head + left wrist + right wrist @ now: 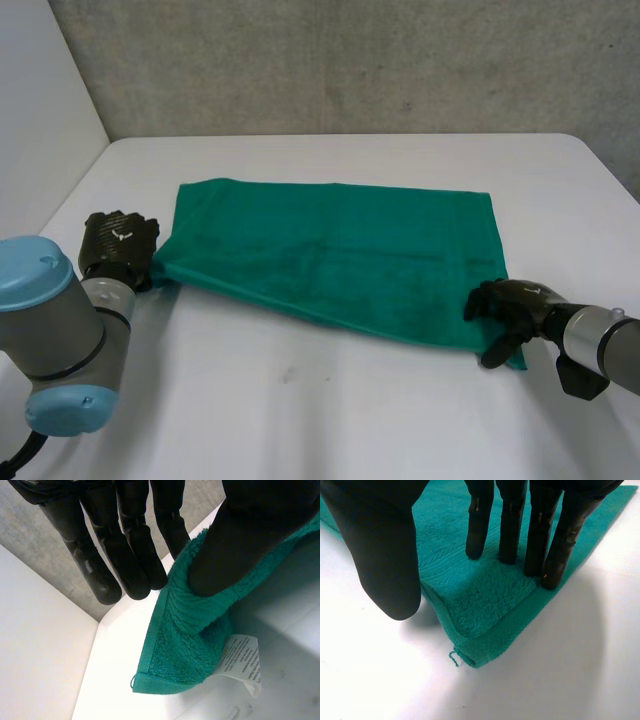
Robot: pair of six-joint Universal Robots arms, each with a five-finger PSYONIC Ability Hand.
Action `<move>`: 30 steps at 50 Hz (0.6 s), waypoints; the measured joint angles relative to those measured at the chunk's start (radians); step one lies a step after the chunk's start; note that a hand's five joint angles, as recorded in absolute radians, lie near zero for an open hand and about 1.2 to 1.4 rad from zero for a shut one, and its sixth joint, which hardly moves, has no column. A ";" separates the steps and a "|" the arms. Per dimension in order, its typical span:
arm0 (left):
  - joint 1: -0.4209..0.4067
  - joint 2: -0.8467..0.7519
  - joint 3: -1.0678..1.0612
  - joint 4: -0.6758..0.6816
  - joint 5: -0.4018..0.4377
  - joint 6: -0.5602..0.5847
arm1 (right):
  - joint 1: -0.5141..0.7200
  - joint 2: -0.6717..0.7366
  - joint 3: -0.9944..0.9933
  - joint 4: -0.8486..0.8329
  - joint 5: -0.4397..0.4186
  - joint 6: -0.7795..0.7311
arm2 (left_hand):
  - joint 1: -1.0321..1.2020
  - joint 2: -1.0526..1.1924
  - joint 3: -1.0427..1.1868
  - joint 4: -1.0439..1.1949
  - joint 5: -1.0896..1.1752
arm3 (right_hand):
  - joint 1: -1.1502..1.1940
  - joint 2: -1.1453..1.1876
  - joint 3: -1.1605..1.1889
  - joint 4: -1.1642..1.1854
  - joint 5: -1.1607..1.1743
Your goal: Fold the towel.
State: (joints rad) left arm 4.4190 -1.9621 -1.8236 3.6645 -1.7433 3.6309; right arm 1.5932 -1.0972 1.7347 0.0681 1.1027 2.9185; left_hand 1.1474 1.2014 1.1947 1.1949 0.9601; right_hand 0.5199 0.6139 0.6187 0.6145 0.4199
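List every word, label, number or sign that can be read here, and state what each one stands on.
White care label at the towel's hanging corner: several lines of black print, too small to read.
Back of the left hand: a small light mark, with no legible letters.
Back of the right hand: a similar small mark, not legible.
No other text or numbers are visible.

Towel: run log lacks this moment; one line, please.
towel unfolded | left hand pinches near-left corner | right hand open on near-right corner
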 measured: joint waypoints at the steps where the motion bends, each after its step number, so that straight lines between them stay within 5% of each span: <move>1: 0.000 0.000 0.000 0.000 0.000 0.000 | 0.003 0.000 0.003 -0.005 0.001 -0.004 | 0.000 0.000 0.000 0.000 0.000 | 0.000 0.000 0.000 0.000 0.000; 15: -0.001 0.001 0.001 -0.001 0.001 0.000 | 0.017 0.000 0.013 -0.043 0.006 -0.058 | 0.000 0.000 0.000 0.000 0.000 | 0.118 0.159 0.151 0.174 0.166; 18: -0.001 0.002 0.000 -0.001 0.001 0.000 | 0.030 -0.005 0.010 -0.072 0.013 -0.071 | 0.000 0.000 0.000 0.000 0.000 | 0.309 0.349 0.351 0.371 0.360; 30: -0.001 0.001 -0.002 -0.001 0.001 0.000 | 0.077 -0.046 -0.008 -0.121 0.079 -0.081 | 0.000 0.000 0.000 0.000 0.000 | 0.332 0.393 0.389 0.396 0.382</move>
State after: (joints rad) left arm 4.4179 -1.9611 -1.8253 3.6631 -1.7426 3.6310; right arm 1.6705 -1.1432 1.7262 -0.0528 1.1820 2.8374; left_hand 1.1474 1.2014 1.1947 1.1949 0.9601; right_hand 0.8517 1.0073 1.0080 1.0105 0.8022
